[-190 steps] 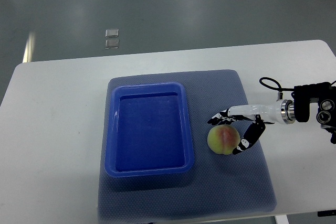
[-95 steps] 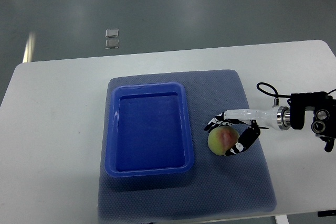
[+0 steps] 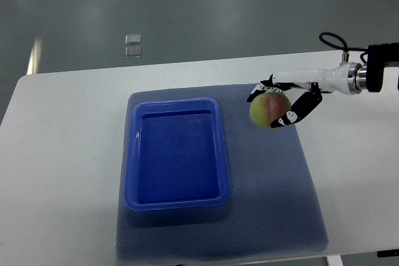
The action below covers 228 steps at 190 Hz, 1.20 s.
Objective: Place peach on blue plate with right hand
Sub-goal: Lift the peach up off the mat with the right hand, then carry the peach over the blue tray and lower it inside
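1. Right robot hand (image 3: 278, 101) reaching in from the right side, fingers curled round the peach (image 3: 269, 110) and gripping it.
2. Peach up in the air, it seems, above the far right part of the gray mat (image 3: 274, 204), not resting on it.
3. Blue plate (image 3: 176, 199) sitting to the left of the peach and a bit nearer the robot, apart from it, nothing in it.
4. Plate shaped like a box with a rim, long side running away from the robot, lying on the mat on the white tabletop (image 3: 68, 154).
5. Next move, at a guess: carry the peach left and a little closer, over the rim, then lower it into the middle of the plate.
6. Only the right hand near the peach; no left hand in the picture.
7. Peach round, yellow-green with a red blush on one side, smooth looking.
8. Round fruit likely to roll, so best set down softly on the flat floor of the plate before letting go.
9. Two small pale squares (image 3: 133, 46) on the floor far behind, not part of the job.
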{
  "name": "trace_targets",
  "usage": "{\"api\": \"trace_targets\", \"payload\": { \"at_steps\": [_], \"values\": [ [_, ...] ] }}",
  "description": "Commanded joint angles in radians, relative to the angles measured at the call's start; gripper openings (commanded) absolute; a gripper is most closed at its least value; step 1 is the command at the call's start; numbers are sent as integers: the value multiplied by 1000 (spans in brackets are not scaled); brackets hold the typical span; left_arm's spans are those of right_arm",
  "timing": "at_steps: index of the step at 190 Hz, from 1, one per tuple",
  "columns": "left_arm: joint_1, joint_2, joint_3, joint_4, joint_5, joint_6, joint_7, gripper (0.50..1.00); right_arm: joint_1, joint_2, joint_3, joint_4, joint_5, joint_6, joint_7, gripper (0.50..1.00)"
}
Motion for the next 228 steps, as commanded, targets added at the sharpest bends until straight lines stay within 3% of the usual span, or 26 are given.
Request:
{"api": "trace_targets", "payload": {
  "at_steps": [1,29,81,94,104,105,120,130,131,133,171,196,228],
  "values": [
    [0,0,0,0,0,0,0,1000,152,-50,-1,-6,76,75,-8,500],
    [0,0,1,-2,0,0,0,1000,279,-88,-4,-11,142,135,-14,500],
    [0,0,1,-6,0,0,0,1000,296,-64,-7,-26,147,120,-15,500],
    [0,0,1,-8,2,0,0,1000,292,45,-16,-69,150,81,-15,500],
    [0,0,1,-8,2,0,0,1000,292,45,-16,-69,150,81,-15,500],
    [0,0,1,-9,2,-1,0,1000,287,116,-21,-95,150,45,-15,500],
    [0,0,1,-9,3,-1,0,1000,278,223,-53,-144,150,3,-15,500],
    [0,0,1,-9,3,-1,0,1000,278,223,-53,-145,150,3,-15,500],
    [0,0,1,-9,3,-1,0,1000,269,296,-79,-187,150,-18,-15,500],
    [0,0,1,-9,2,-1,0,1000,267,315,-82,-200,150,-21,-15,500],
    [0,0,0,-6,0,0,0,1000,186,583,-98,-396,142,-44,-15,500],
    [0,0,0,-2,0,-1,0,1000,117,703,-104,-462,128,-41,-17,500],
    [0,0,0,0,0,0,0,1000,65,761,-125,-491,124,-43,-15,500]
  ]
}}
